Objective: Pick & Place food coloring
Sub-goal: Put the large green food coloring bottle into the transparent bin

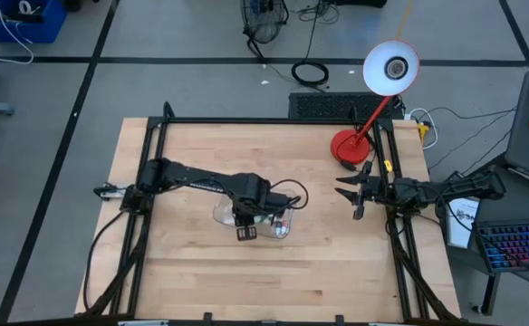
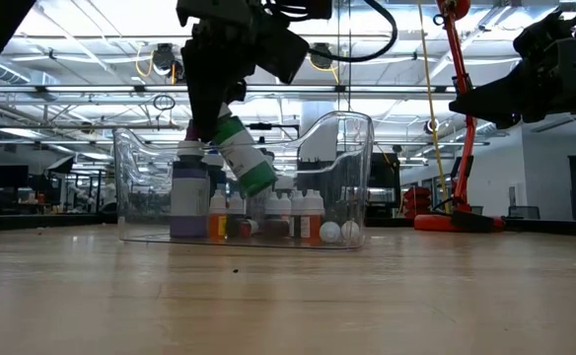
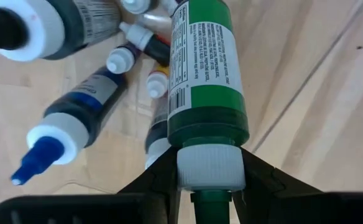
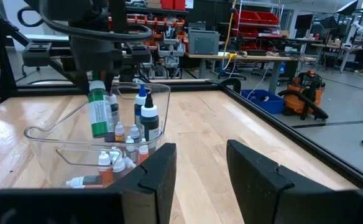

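Observation:
A clear plastic tray (image 2: pixel 352 148) stands mid-table and holds several food coloring bottles, small ones (image 2: pixel 298 217) upright on its floor and bigger dark ones (image 4: pixel 147 121). My left gripper (image 3: pixel 209 186) points down over the tray (image 1: pixel 221 215), shut on a green food coloring bottle (image 3: pixel 209 68) with a white label and white cap. This bottle (image 2: pixel 244 156) hangs tilted inside the tray walls, above the small bottles. My right gripper (image 4: pixel 200 168) waits level at the table's right side (image 1: pixel 351 192), open, with nothing between its fingers. My left gripper pinches the green bottle's ribbed white cap (image 3: pixel 209 167) between its two fingers (image 3: pixel 160 180), one on each side. The fingers come from above, pointing down. The bottle hangs below them cap up, tilted, its base (image 2: pixel 258 182) clear of the tray floor.
A red desk lamp (image 1: pixel 348 145) stands at the table's far right, its head (image 1: pixel 391 68) beyond the far edge. Black frame rails (image 1: pixel 156 154) run along the left, right and far sides. Bare wood (image 1: pixel 274 281) stretches toward the near edge.

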`<state>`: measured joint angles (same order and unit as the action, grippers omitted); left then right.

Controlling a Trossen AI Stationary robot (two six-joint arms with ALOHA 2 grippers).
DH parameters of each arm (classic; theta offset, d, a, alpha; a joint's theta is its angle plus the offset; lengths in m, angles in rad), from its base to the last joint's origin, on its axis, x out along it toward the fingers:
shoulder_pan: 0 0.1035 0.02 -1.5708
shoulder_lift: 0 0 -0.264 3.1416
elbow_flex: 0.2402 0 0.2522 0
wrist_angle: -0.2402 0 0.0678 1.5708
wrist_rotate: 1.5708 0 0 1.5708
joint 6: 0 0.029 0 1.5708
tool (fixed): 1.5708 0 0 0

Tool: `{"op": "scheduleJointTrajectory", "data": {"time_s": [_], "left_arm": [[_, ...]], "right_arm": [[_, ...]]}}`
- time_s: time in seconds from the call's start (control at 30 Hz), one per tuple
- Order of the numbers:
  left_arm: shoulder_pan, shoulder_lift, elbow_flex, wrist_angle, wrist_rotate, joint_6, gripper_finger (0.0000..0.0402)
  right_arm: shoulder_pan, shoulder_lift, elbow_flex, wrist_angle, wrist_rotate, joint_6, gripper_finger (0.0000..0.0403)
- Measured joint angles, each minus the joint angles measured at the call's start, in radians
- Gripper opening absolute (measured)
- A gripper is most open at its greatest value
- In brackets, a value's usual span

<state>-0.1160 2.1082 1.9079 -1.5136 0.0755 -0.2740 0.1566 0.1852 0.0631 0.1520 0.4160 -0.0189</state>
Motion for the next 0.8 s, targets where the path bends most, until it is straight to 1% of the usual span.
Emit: {"op": "scheduleJointTrajectory", "data": {"time_s": [0.1,0.27,0.37,0.6,0.8], "left_arm": [[-0.016,0.000,0.000,-0.003,-0.031,0.003,0.0109],[-0.036,0.000,0.000,-0.013,0.006,-0.009,0.0109],[-0.045,0.000,0.000,-0.027,-0.001,-0.017,0.0109],[-0.080,-0.002,0.049,-0.055,-0.148,0.032,0.0109],[-0.114,-0.002,0.180,-0.058,-0.207,0.083,0.0109]], "right_arm": [[0.000,0.000,0.000,0.000,0.000,0.000,0.0130],[0.000,0.000,0.000,0.000,0.000,0.000,0.0130],[0.000,0.000,0.000,0.000,0.000,0.000,0.0130],[0.000,0.000,0.000,0.000,0.000,0.000,0.0130],[0.000,0.000,0.000,0.000,0.000,0.000,0.0130]]}}
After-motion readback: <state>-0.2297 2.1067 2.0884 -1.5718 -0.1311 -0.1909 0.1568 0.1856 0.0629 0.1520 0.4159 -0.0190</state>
